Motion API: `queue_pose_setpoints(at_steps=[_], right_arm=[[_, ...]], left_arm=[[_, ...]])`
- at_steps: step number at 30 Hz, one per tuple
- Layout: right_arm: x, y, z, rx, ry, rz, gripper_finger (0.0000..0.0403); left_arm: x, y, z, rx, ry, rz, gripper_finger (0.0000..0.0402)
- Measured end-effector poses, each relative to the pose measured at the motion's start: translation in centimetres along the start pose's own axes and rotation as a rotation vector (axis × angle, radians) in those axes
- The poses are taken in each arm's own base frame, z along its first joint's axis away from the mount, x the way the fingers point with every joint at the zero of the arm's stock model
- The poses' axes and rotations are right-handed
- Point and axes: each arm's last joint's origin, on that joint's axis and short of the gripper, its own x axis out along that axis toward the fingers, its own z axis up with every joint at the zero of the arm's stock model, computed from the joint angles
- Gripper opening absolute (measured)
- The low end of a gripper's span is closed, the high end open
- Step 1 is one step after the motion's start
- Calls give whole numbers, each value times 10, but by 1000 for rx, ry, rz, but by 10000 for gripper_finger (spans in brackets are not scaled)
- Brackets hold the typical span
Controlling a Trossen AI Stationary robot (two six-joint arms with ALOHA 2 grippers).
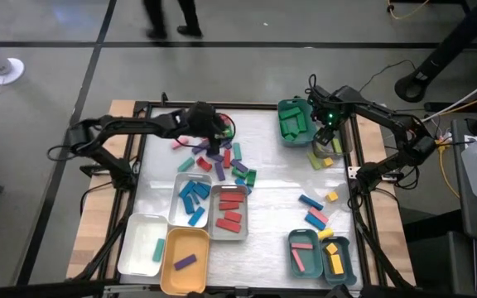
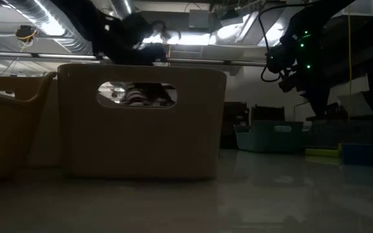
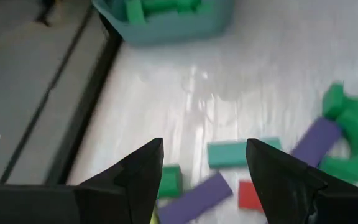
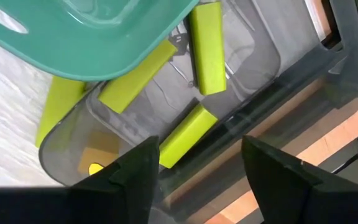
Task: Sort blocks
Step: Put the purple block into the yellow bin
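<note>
Loose blocks (image 1: 222, 161) in purple, red, teal and green lie in a pile at the table's far middle. My left gripper (image 1: 214, 128) hovers over the pile's far end, open and with nothing between its fingers. Below my left gripper (image 3: 204, 149) a teal block (image 3: 235, 153) and a purple block (image 3: 194, 198) lie flat on the table. My right gripper (image 1: 330, 136) hangs open, pointing down over a clear tray (image 1: 325, 153). Under my right gripper (image 4: 199, 146) lime blocks (image 4: 185, 137) lie in that clear tray (image 4: 260, 56); the fingers touch none of them.
A teal bin (image 1: 292, 122) of green blocks stands beside the clear tray. Near the front stand grey trays of blue (image 1: 193, 199) and red blocks (image 1: 230, 211), a white tray (image 1: 143, 244), an orange tray (image 1: 185, 261) and two teal trays (image 1: 321, 255). Loose blocks (image 1: 313, 211) lie at right.
</note>
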Motion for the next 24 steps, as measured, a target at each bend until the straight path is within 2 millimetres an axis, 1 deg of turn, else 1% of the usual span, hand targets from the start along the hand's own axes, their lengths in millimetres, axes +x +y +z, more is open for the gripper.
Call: queue_pose_setpoints(at_steps=[7, 12, 14, 17, 21, 24], right_arm=[[0, 1, 0, 13, -8, 47, 227], [0, 2, 1, 15, -15, 68, 227], [0, 2, 1, 16, -18, 67, 227], [0, 2, 1, 17, -21, 67, 227], [0, 2, 2, 18, -23, 67, 227], [0, 2, 2, 17, -23, 67, 227]], left_arm=[[34, -5, -22, 41, 114, -46, 217], [48, -8, -34, 69, 171, -64, 217], [50, -8, -39, 59, 200, -71, 217], [50, -8, -40, 48, 216, -74, 217], [44, -11, -38, 10, 230, -80, 217], [36, -14, -39, 1, 284, -107, 217]])
